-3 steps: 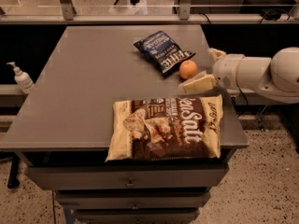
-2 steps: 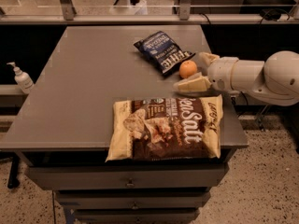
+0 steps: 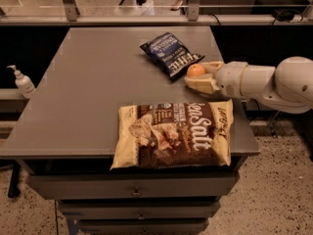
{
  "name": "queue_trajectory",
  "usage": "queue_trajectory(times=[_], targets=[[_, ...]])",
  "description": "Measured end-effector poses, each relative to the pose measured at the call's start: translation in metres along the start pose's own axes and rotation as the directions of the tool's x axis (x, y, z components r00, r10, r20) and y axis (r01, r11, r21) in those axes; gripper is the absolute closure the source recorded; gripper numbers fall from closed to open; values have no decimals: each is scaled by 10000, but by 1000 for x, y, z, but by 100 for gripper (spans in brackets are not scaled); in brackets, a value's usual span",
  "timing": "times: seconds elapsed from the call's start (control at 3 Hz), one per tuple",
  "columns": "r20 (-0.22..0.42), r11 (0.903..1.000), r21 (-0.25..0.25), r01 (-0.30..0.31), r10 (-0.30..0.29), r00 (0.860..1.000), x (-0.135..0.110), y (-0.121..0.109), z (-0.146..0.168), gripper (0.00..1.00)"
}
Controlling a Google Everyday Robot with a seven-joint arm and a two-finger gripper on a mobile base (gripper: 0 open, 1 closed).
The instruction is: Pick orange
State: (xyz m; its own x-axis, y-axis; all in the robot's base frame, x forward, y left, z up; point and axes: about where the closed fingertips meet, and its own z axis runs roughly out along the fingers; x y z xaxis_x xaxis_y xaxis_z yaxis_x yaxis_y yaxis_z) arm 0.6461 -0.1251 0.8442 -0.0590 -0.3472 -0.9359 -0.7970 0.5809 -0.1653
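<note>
The orange (image 3: 196,70) is small and round. It sits on the grey table (image 3: 98,92) near the right edge, just beside the lower corner of a dark blue snack bag (image 3: 169,53). My gripper (image 3: 198,75) reaches in from the right at table height. It is closing, with one cream finger behind the orange and the other (image 3: 199,84) in front of it, so the orange lies between them. The white arm (image 3: 274,82) extends off to the right.
A large brown and cream snack bag (image 3: 173,132) lies at the table's front edge, just in front of the gripper. A pump bottle (image 3: 22,81) stands on a ledge left of the table. Drawers sit under the tabletop.
My gripper has moved left along the table, so its fingers now lie on both sides of the orange. The orange and both bags have not moved.
</note>
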Motion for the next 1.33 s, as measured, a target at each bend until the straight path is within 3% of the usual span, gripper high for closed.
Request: queue_trajectory(times=[0.33, 0.67, 1.0, 1.33], targets=[[372, 9997, -132, -223, 228, 9990, -10, -1, -11, 85], [899, 9993, -258, -287, 309, 9955, -33, -7, -33, 100], [1166, 9996, -249, 102, -72, 9931, -61, -20, -57, 100], [1238, 9995, -249, 183, -151, 9922, -67, -22, -60, 100]])
